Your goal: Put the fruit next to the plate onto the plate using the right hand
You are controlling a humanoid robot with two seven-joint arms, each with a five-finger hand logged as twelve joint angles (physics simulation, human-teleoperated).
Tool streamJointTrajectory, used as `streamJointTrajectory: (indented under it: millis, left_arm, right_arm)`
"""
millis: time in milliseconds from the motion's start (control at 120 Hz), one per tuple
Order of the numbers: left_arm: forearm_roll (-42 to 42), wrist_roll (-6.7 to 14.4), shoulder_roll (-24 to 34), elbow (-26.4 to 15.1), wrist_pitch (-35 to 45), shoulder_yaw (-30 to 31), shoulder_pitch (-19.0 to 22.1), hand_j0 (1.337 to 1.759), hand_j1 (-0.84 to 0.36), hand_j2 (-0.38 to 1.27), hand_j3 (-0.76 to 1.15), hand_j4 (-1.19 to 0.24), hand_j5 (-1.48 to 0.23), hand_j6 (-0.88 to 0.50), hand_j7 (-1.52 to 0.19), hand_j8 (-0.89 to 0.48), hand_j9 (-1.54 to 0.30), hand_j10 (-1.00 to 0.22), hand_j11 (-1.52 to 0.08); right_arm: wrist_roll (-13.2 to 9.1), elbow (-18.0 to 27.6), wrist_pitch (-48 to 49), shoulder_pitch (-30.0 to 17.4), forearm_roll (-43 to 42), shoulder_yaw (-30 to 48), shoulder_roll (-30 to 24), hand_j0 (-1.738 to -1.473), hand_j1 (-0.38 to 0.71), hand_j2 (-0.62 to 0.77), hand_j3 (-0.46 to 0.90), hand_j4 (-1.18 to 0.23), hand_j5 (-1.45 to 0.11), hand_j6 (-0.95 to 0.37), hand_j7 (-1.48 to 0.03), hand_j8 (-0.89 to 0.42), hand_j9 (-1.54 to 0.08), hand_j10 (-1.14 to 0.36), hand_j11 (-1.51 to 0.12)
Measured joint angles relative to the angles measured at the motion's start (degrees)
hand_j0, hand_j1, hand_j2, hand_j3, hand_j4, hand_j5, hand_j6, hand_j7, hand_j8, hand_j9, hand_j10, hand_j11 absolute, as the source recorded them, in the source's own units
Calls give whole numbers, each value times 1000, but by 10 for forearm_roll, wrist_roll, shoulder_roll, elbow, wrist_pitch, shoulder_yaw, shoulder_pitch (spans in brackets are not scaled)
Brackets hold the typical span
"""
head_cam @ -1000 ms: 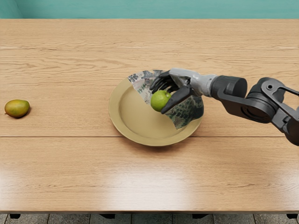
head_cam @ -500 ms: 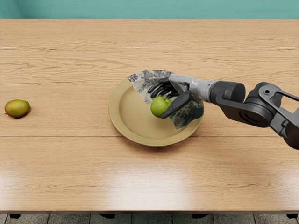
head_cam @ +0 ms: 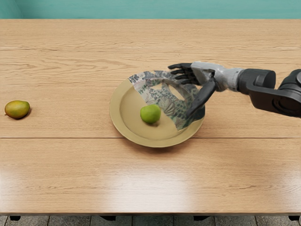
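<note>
A: What carries everything?

B: A long wooden table, its planks running from the left edge to the right.

A: And the biggest thing on it?

B: A round tan plate, a little right of the table's middle and about halfway between the far and near edges. Its right part bears a leafy grey-green pattern.

A: The arm?

B: The right arm comes in from the table's right edge, dark grey with a paler wrist. The right hand hangs over the plate's far right rim, fingers spread wide towards the left and the thumb slanting down over the patterned part. It holds nothing. The thumb tip may touch the plate, though the angle makes that hard to tell.

A: The fruit, then?

B: A green fruit lies on the plate near its centre, apart from the hand.

A: Anything smaller?

B: A yellow-green fruit with a reddish blush lies close to the table's left edge, well apart from the plate.
</note>
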Motion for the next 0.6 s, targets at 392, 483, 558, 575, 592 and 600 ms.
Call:
streamJointTrajectory:
  millis: [392, 483, 558, 575, 592, 600]
  left_arm:
    - [0, 0, 0, 0, 0, 0, -3, 1658, 58, 49, 0, -243, -316, -243, -316, -243, -316, -243, -316]
    - [0, 0, 0, -1, 0, 0, -4, 1658, 58, 49, 0, -243, -316, -243, -316, -243, -316, -243, -316]
    - [0, 0, 0, -3, 0, 0, -3, 1658, 58, 49, 0, -243, -316, -243, -316, -243, -316, -243, -316]
    - [0, 0, 0, -4, 0, 0, -3, 1658, 58, 49, 0, -243, -316, -243, -316, -243, -316, -243, -316]
    - [0, 0, 0, -4, 0, 0, -3, 1658, 58, 49, 0, -243, -316, -243, -316, -243, -316, -243, -316]
    - [0, 0, 0, -4, 0, 1, -2, 1658, 58, 49, 0, -243, -316, -243, -316, -243, -316, -243, -316]
  right_arm:
    - [86, -79, 155, -25, 162, 21, -128, -1658, -290, -6, 0, -52, -66, -52, -66, -51, -66, -51, -66]
    - [87, -91, 158, -36, 171, 19, -135, -1658, -293, -7, 0, -49, -63, -49, -63, -49, -63, -49, -63]
    - [87, -95, 160, -42, 175, 17, -138, -1658, -294, -7, 0, -48, -61, -48, -61, -47, -61, -47, -61]
    - [87, -96, 160, -43, 175, 17, -138, -1658, -295, -7, 0, -47, -61, -48, -61, -47, -61, -47, -61]
    - [87, -96, 160, -44, 175, 17, -139, -1658, -295, -7, 0, -47, -61, -47, -61, -47, -61, -47, -61]
    - [87, -97, 160, -45, 176, 17, -139, -1658, -295, -7, 0, -47, -61, -47, -60, -47, -60, -47, -60]
